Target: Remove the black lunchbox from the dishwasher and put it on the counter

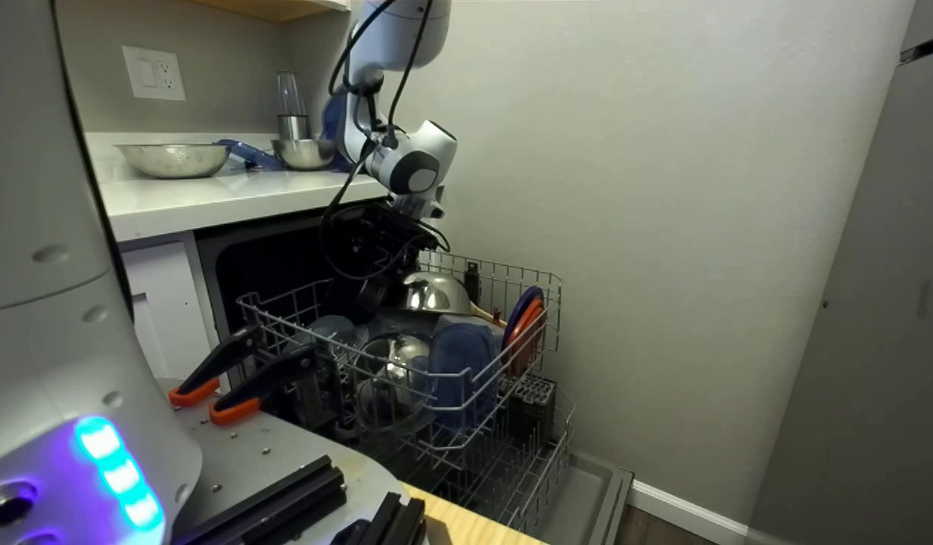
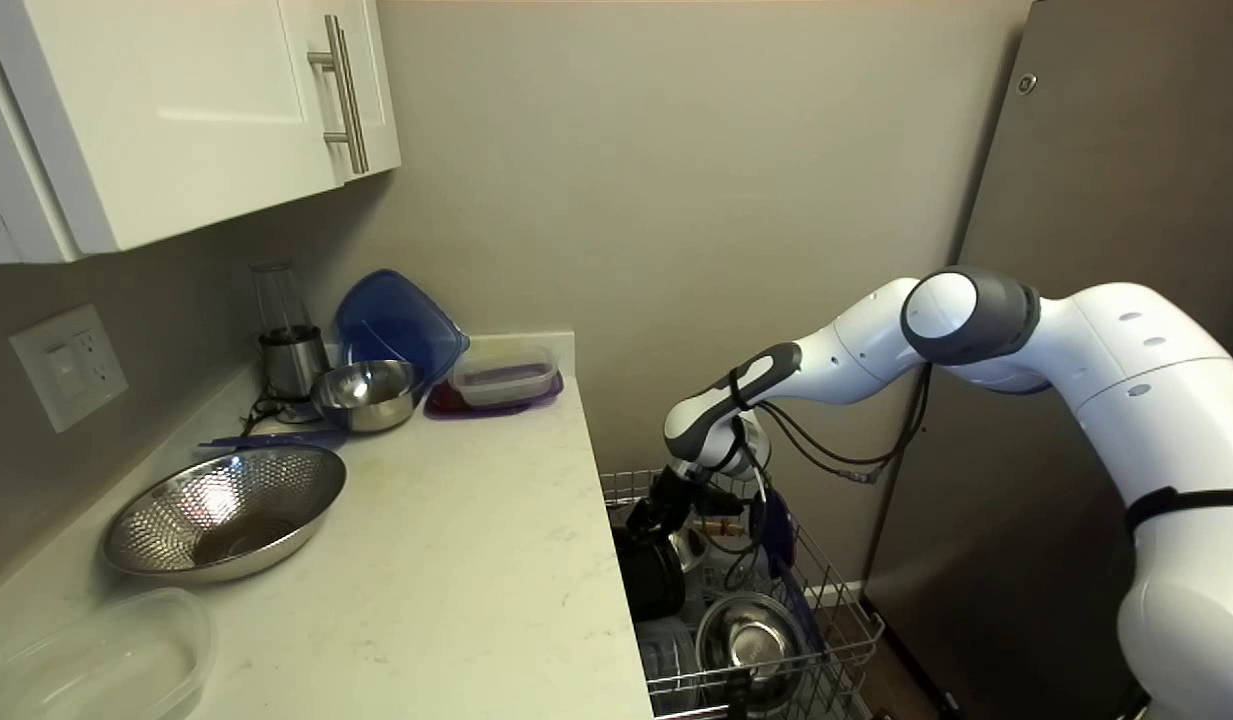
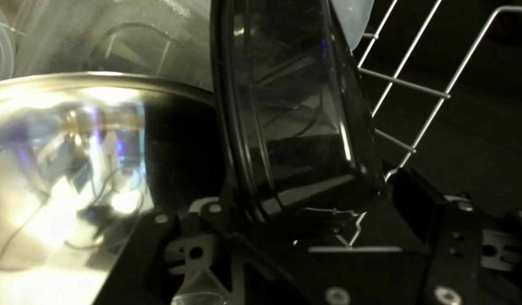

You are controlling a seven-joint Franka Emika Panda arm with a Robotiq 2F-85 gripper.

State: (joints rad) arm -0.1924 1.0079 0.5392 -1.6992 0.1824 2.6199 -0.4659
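Black lunchbox (image 3: 290, 114), tilted on edge, between the spread jaws of the claw (image 3: 318, 203)

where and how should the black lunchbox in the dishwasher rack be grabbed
Probably across its near end, from above: straddle the black lunchbox from ridged rim to base. It stands tilted on edge, so its shallow depth suits the open gripper; the steel bowl sits close on the rim side, so slip that finger in carefully.

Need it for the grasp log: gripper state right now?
Gripper: open, at one end of the black lunchbox; whether it touches cannot be told.
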